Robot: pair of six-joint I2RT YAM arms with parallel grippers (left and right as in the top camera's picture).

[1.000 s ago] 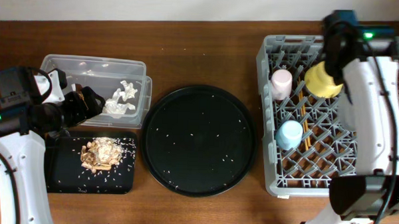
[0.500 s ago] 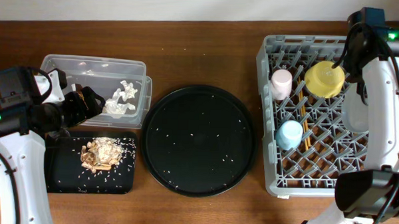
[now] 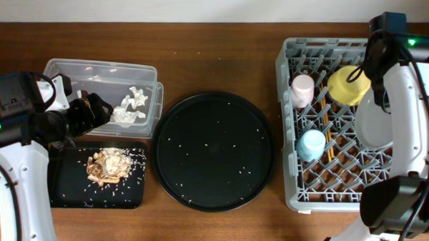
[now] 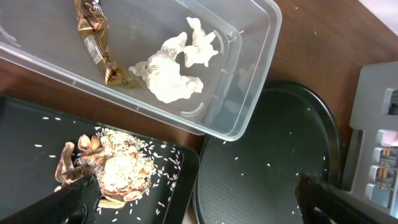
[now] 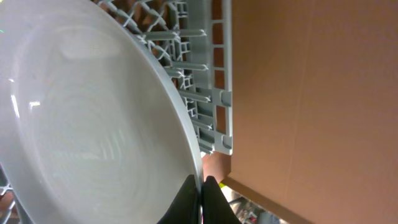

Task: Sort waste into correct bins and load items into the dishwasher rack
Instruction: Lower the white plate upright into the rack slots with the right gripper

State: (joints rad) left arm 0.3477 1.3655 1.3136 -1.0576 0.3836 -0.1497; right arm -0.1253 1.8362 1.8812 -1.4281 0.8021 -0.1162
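Observation, right arm: the right gripper (image 5: 202, 198) is pinching the rim of the pale grey plate (image 5: 81, 124), both fingers pressing on the edge with only the plate's thickness between them. From above, the plate is hanging over the right-hand part of the dishwasher rack (image 3: 321, 47), half hidden under the arm; I cannot tell whether it is touching the pegs. In the wrist view its edge is sitting just beside the rack's outer wall, bare table (image 5: 311, 93) beyond.

Inside the rack the pink cup (image 3: 302, 90) and the blue cup (image 3: 311, 145) are standing along the left side, apart from each other. The yellow bowl (image 3: 349, 85) is lying just beside the plate, and the chopsticks (image 3: 327, 135) are lying on the lattice between cups and plate.

Left arm: the left gripper (image 4: 198, 193) is hovering with fingers spread wide and nothing between them, above the line where the clear tub (image 3: 80, 73) and the shallow black tray (image 3: 69, 180) are lying side by side. The tissue (image 4: 174, 68) and the brown wrapper (image 4: 99, 43) are lying side by side in the tub. The food scraps (image 4: 112, 171) are sitting in a heap in the shallow black tray, pale grains scattered around. The round black tray (image 3: 213, 150) is resting between tub and rack.
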